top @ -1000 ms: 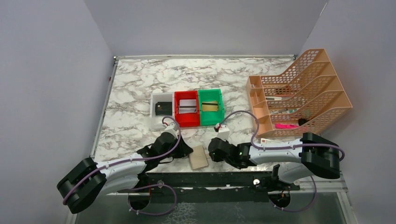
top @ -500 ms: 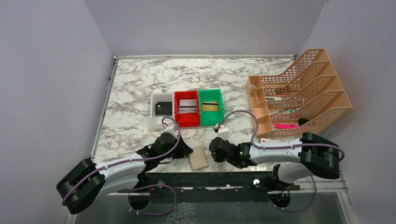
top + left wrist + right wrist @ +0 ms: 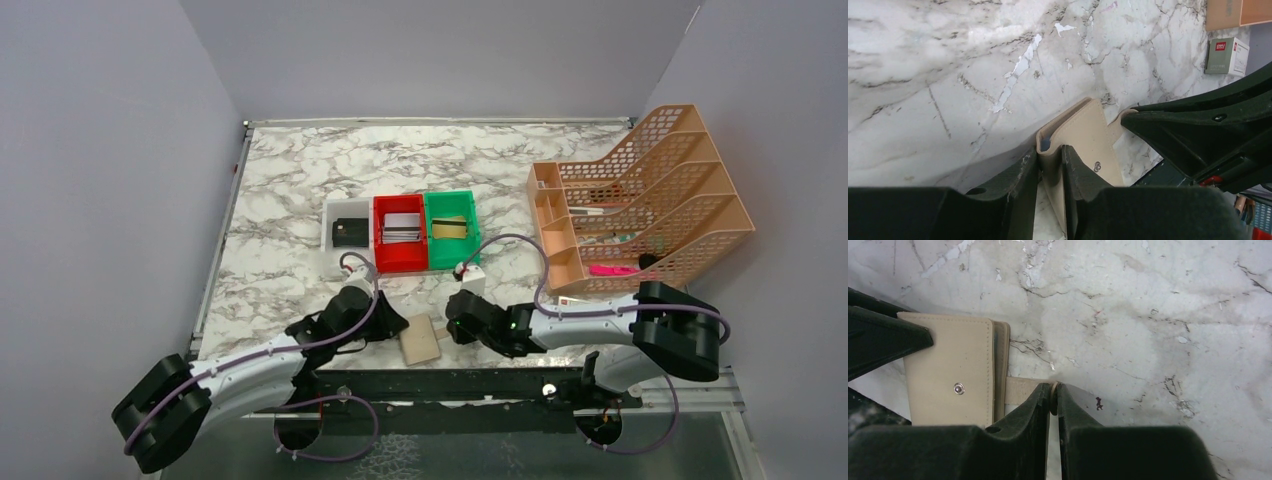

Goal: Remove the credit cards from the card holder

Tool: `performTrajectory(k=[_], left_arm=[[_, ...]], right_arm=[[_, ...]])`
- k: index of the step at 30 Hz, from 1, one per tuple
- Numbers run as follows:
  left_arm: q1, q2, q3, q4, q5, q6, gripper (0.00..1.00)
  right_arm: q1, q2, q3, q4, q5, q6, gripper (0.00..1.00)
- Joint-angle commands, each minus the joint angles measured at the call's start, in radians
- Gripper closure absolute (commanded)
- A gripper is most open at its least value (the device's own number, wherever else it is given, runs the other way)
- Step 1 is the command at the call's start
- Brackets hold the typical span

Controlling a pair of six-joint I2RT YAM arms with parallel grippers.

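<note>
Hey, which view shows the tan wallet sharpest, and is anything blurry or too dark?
Right wrist view: the wallet and its snap are crisp and evenly lit; the right tool, shut on the tab, is dark with little detail. Left wrist view: wallet sharp, table soft at upper left, left tool almost black. Top view: even light, no glare, wallet small.

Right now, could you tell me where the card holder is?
In the top view, the card holder lies at the near edge of the table, between the arms; the left gripper clamps its left side and the right gripper pinches its snap tab.
</note>
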Motion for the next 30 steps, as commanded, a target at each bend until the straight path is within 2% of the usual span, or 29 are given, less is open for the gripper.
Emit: performTrajectory(k=[1,4,7,8,12,20,26,30], left_arm=[[-0.001,-0.13,-0.032,-0.175,-0.044,-0.021,0.73],[-0.001,-0.23,-0.03,-0.286,-0.07,-0.041,0.71],[-0.001,-0.32,-0.01,-0.396,-0.118,-0.071,0.59],[-0.001,-0.351,0.005,-0.42,-0.13,-0.081,0.58],[-0.001,-0.38,0.08,-0.475,-0.16,-0.084,0.51],[-0.001,-0.278,0.187,-0.536,-0.168,-0.049,0.39],[-0.001,-0.141,0.265,-0.525,-0.128,0.055,0.36],[-0.015,0.011,0.352,-0.523,-0.075,0.139,0.36]], right_arm=[[-0.001,0.051,0.004,0.036,-0.055,-0.024,0.85],[-0.003,0.06,0.013,0.029,-0.041,-0.034,0.85],[-0.004,0.031,-0.005,0.046,-0.048,-0.043,0.85],[-0.004,0.018,-0.016,0.059,-0.053,-0.049,0.85],[-0.018,-0.024,-0.034,0.074,-0.06,-0.076,0.84],[-0.019,-0.082,-0.072,0.076,-0.074,-0.061,0.84],[-0.051,-0.085,-0.092,0.123,-0.14,-0.044,0.85],[-0.074,-0.085,-0.105,0.147,-0.183,-0.02,0.86]])
